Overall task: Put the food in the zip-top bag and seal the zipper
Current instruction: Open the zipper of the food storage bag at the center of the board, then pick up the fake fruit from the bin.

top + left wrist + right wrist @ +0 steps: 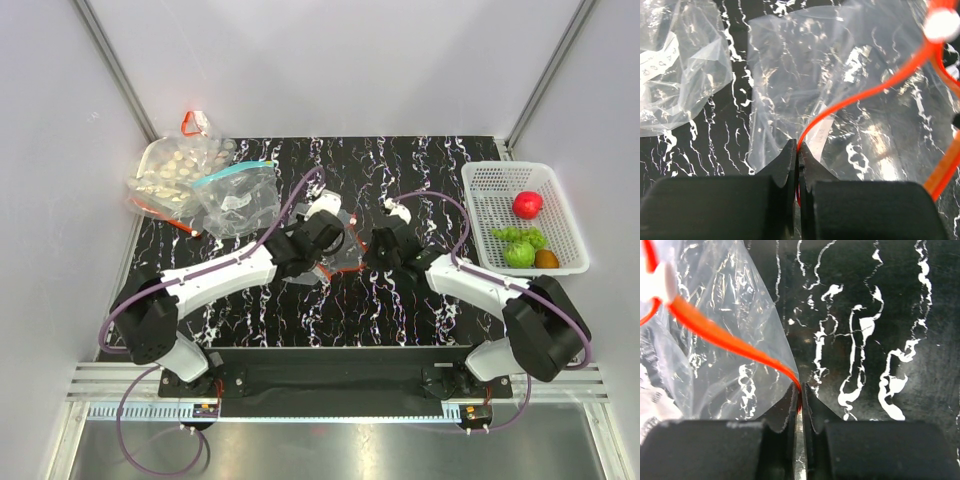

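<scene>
Item 1, white basket (478, 205), at the right edge of the table (420, 310). In it I counted a red fruit (527, 204) at the far side, a green grape bunch (507, 235) and a green piece (520, 253) nearer, and a brown-orange ball (546, 259) in the near right corner.

Item 2, zip-top bag (348, 254), clear and crinkled, lay at the table's centre between the two grippers, well apart from the basket. Its red-orange zipper (865, 95) bowed in a loose curve across the plastic, and a white slider (941, 25) sat on the strip.

Item 3, left gripper (799, 150). The arm reached from the near left toward the centre. I saw the jaws pinched tight on the zipper, with the strip running out between the tips.

Item 4, right gripper (800, 390). The arm reached in from the near right, facing the left one across the bag. Its jaws were likewise closed on the zipper, at the bag's corner.

Item 5, far left: a clear bag with a teal strip (240, 198) lying against a bag of pale beige pieces (172, 168), both away from the arms.
</scene>
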Controlling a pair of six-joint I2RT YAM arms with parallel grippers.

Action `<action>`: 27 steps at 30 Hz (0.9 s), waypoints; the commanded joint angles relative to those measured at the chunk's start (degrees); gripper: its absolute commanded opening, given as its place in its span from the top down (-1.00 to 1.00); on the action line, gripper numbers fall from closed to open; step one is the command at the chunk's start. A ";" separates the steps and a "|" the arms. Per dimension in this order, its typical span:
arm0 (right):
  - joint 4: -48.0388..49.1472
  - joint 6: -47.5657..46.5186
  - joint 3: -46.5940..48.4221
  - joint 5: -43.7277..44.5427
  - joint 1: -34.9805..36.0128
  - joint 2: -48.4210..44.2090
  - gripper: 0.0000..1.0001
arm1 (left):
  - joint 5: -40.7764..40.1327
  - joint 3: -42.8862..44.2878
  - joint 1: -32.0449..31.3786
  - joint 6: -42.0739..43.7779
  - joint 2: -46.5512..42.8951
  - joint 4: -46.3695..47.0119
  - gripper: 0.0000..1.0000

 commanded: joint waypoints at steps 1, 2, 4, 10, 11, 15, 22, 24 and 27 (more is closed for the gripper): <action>0.40 -0.11 -0.98 1.84 -0.80 -1.06 0.77 | 0.83 -0.23 1.16 -0.19 -2.79 3.72 1.00; 0.49 -0.02 -1.16 1.66 -0.98 -1.05 0.74 | 1.18 -0.24 1.16 -0.19 -3.23 3.90 1.00; 1.01 -0.45 -1.51 0.18 -1.07 -1.84 0.59 | 3.28 -0.06 1.07 0.07 -3.24 4.51 1.00; -2.75 -5.73 1.63 -1.68 -1.07 -9.13 -0.22 | 7.78 2.66 1.07 -0.63 0.01 4.61 1.00; -4.16 -6.25 2.35 -1.33 -1.15 -9.92 -0.28 | 7.95 3.36 1.07 -0.72 0.54 4.86 1.00; -9.69 -8.37 4.46 1.39 -1.42 -15.80 -0.51 | 7.95 4.51 1.25 -0.98 2.82 6.45 1.00; -21.39 -7.75 10.60 8.43 -12.47 -17.84 -0.61 | 8.66 4.43 1.25 -0.28 2.48 8.11 1.00; -23.67 -7.75 11.84 7.81 -19.33 -17.84 -0.67 | 9.09 3.11 1.25 0.34 1.34 9.08 1.00; -27.01 -6.79 14.65 10.26 -27.92 -17.40 -0.84 | 9.54 0.91 1.25 0.51 -0.07 11.28 1.00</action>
